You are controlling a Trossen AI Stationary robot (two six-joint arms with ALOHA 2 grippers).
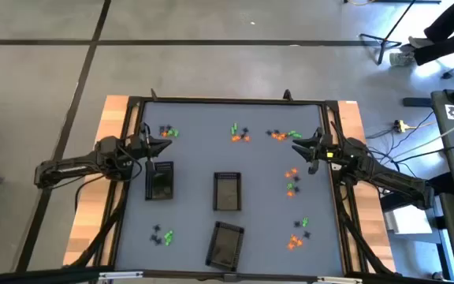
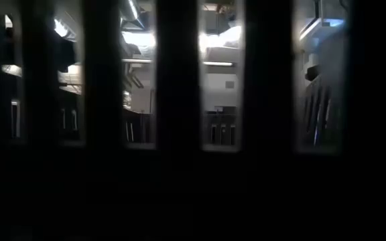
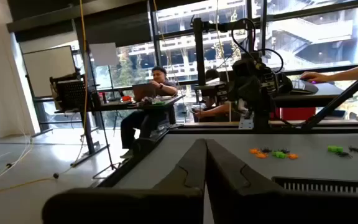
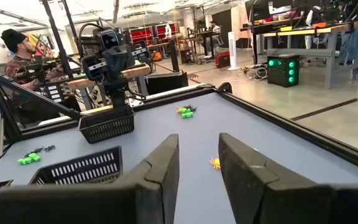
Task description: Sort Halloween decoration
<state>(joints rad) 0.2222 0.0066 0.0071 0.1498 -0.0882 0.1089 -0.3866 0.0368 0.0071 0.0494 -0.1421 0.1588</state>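
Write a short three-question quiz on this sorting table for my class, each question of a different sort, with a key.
1. True or false: the left gripper is shut.
2. How many dark trays lie on the table?
3. The right gripper hovers nearest: A) the trinket cluster at the far edge, B) the near tray, C) the near-left trinkets.

Key: 1 true; 2 three; 3 A.

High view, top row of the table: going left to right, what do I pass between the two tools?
Left tool → green, orange and black trinkets → orange, green and black cluster → orange and green cluster → right tool.
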